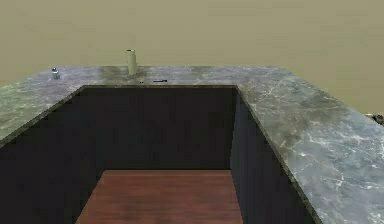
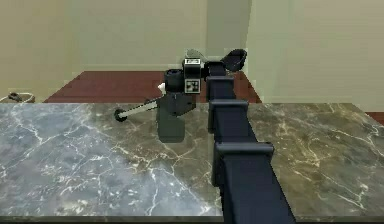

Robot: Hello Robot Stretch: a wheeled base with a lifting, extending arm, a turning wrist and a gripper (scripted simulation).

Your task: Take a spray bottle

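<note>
Overall, the largest element was the U-shaped marble countertop (image 1: 300,110), which wrapped around dark cabinet fronts (image 1: 160,125) and a strip of wooden floor (image 1: 160,195) at 6 o'clock in the forward view. In the arm side view, the arm (image 2: 240,150) rose from 6 o'clock across the marble toward 12 o'clock. The gripper (image 2: 138,109) sat at its far end, with its thin fingers directed toward 9 o'clock over the counter's far edge. The finger state could not be determined from the pictures. A translucent grey-green bottle stood right at the gripper, but whether it was held was unclear. A pale upright container (image 1: 130,62) stood on the far run of the counter, at about 11 o'clock in the forward view. By its shape it was judged a less likely spray bottle than the one at the gripper, though this could not be confirmed. Near it lay a thin dark item (image 1: 158,80), and a small blue-and-white item (image 1: 54,72) stood toward 10 o'clock. Task progress was assessed as partway: the gripper was at the bottle, but a grasp could not be confirmed. The outstanding steps were at most the grasp and the lift.
</note>
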